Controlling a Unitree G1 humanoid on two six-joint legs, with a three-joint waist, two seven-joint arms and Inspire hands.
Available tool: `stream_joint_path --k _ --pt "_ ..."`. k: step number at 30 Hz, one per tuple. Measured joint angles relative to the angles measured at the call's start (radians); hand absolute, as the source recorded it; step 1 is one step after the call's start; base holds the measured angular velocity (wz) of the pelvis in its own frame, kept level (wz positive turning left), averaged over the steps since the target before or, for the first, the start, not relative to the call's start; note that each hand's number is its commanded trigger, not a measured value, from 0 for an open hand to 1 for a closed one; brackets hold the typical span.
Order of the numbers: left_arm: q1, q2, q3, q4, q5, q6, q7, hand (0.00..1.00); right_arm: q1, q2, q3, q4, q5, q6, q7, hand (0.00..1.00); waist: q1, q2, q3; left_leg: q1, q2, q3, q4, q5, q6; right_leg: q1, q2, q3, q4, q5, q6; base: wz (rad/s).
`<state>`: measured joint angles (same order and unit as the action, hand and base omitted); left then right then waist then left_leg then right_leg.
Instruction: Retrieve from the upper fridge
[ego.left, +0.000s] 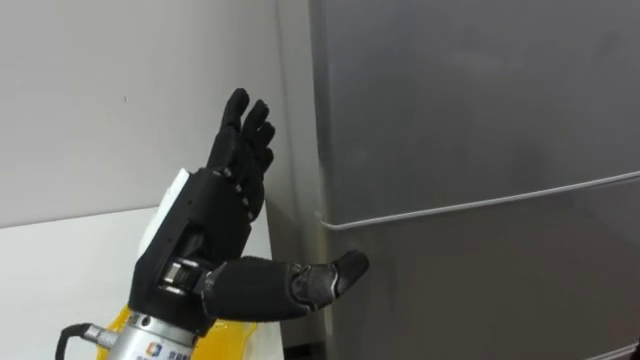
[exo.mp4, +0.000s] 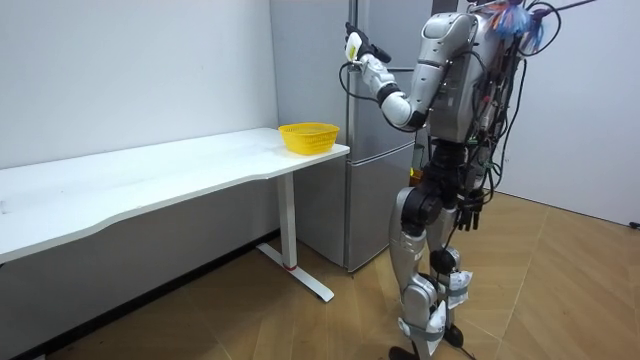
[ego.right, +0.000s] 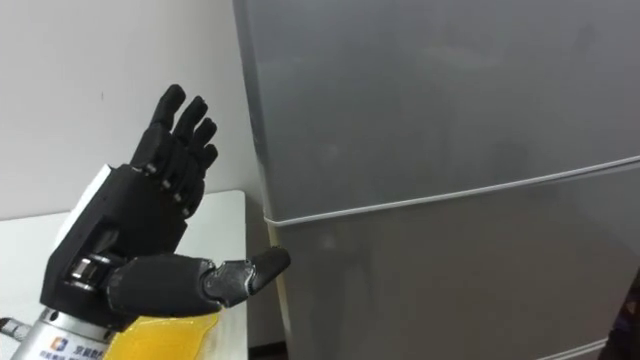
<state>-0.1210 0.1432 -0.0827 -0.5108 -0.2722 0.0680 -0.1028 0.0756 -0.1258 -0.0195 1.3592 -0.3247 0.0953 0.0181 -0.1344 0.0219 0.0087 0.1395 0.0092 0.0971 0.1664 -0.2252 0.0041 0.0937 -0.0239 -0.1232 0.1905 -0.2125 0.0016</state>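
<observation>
The step in hand is opening the fridge, and nothing has been fetched yet. The robot stands before the tall grey metal fridge (ego.left: 470, 290), and its matt grey upper door (ego.left: 470, 100) is closed. Whatever is to be taken out lies unseen behind that door.

The black left hand (ego.left: 205, 225) is raised with the palm facing the fridge. Its fingers (ego.left: 245, 125) are straight, close together and pointing up, and they hold nothing. They stand just beside the door's left edge, apart from it. The thumb (ego.left: 335, 275) juts sideways below the fingers, with its tip at the fridge's corner just under the thin pale seam (ego.left: 480, 205) between the doors. Whether it touches I cannot tell.

The next move probably calls for hooking the fingertips round that left edge above the seam and pulling.

The door looks smooth and plain, with no handle showing.

Below the fingers, behind the wrist, a yellow woven basket (ego.left: 232, 335) sits on the white table (ego.left: 60, 270).

The right hand (exo.mp4: 468, 212) hangs by the hip, and its fingers are open.
</observation>
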Motion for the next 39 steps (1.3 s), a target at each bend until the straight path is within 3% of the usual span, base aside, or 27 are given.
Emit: stream_joint_path --k 6,14,29,39 --pt "-0.031 0.005 0.0 -0.001 0.0 0.016 -0.02 0.0 0.0 0.0 0.0 0.002 0.0 0.016 0.008 0.0 0.0 -0.006 -0.0076 -0.003 0.002 0.009 0.0 0.0 0.0 -0.008 0.003 0.013 0.0 0.003 -0.001 -0.07" --pt "-0.033 0.005 0.0 -0.001 -0.008 0.027 -0.043 0.0 -0.007 0.0 -0.001 0.001 0.0 0.03 0.007 0.0 0.0 -0.002 -0.0102 -0.004 0.005 0.013 0.0 0.0 0.0 -0.008 0.006 0.013 -0.003 0.005 -0.003 0.0" --pt "-0.044 0.005 -0.004 -0.001 -0.053 0.052 -0.066 0.0 -0.009 -0.005 0.0 0.0 0.001 0.037 0.005 0.0 -0.004 0.014 -0.0057 -0.006 0.006 0.011 0.0 0.0 0.0 -0.008 0.007 0.018 -0.004 0.005 -0.004 0.0" --pt "-0.06 0.028 -0.019 0.001 -0.111 0.059 -0.066 0.0 -0.01 -0.034 0.038 -0.006 0.001 0.038 -0.003 0.0 -0.003 0.024 -0.0035 -0.007 0.006 0.012 0.0 0.0 0.0 -0.009 0.007 0.022 -0.004 0.005 -0.004 0.0"
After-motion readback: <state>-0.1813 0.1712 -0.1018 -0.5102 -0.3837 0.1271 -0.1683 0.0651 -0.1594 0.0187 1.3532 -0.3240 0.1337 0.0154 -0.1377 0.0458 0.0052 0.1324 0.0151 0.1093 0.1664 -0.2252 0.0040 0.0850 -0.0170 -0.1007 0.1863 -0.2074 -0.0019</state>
